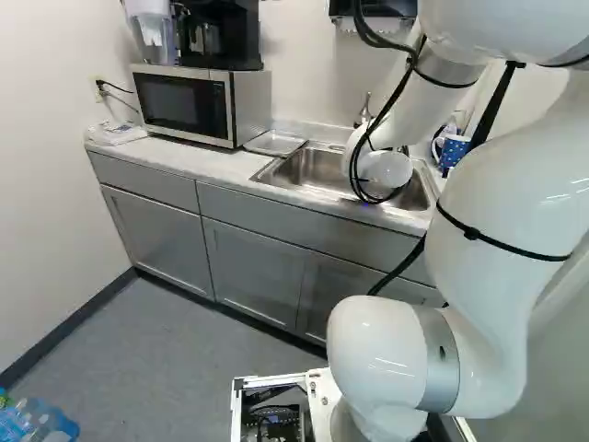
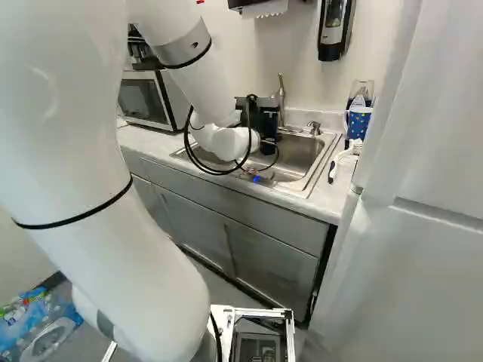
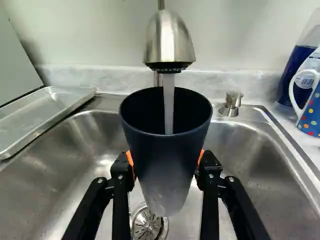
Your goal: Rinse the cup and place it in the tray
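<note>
Water (image 3: pixel 169 107) is streaming from a brushed-metal faucet head (image 3: pixel 169 42) straight into the open mouth of a dark navy, tapering cup (image 3: pixel 165 155). The black two-fingered gripper (image 2: pixel 266 124) is clasping that cup between its orange pads (image 3: pixel 131 161), one pressing from either side, and is holding it over the stainless-steel sink (image 3: pixel 75 145). Beneath the cup, a round slotted metal drain strainer (image 3: pixel 148 226) is showing in the basin's floor. The jointed white arm (image 1: pixel 488 212) is reaching forward over the sink's front edge.

A shallow, shiny metal tray (image 3: pixel 45 107) is lying on the pale marbled counter (image 1: pixel 193 158), between the sink and a silver microwave with a black door (image 1: pixel 184 103). The cup is hanging well apart from that tray. On the sink's other side, a blue mug with coloured dots and a white handle (image 3: pixel 311 112) is standing beside a dark blue container (image 3: pixel 295 75). A short metal fitting (image 3: pixel 231 104) is rising from the sink's back rim.
</note>
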### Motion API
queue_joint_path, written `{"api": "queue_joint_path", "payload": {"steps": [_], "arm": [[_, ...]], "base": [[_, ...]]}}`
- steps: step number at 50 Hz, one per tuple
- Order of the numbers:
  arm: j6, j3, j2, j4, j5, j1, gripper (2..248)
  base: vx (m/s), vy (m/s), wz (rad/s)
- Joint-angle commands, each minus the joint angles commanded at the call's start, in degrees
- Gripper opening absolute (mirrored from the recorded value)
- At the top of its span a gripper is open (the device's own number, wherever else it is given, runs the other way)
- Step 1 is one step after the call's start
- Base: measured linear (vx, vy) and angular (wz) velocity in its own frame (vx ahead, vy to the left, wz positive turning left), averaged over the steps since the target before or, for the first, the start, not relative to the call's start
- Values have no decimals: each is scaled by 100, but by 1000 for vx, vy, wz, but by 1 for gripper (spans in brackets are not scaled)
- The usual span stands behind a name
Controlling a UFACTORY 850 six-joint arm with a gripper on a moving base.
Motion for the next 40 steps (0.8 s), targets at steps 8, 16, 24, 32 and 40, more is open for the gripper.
{"api": "queue_joint_path", "payload": {"steps": [8, 16, 24, 32, 40], "arm": [[0, 0, 0, 0, 0, 0, 126], [0, 0, 0, 0, 0, 0, 126], [0, 0, 0, 0, 0, 0, 126], [0, 0, 0, 0, 0, 0, 126], [0, 0, 0, 0, 0, 0, 126]], "base": [[0, 0, 0], [0, 0, 0], [0, 0, 0], [0, 0, 0], [0, 0, 0]]}}
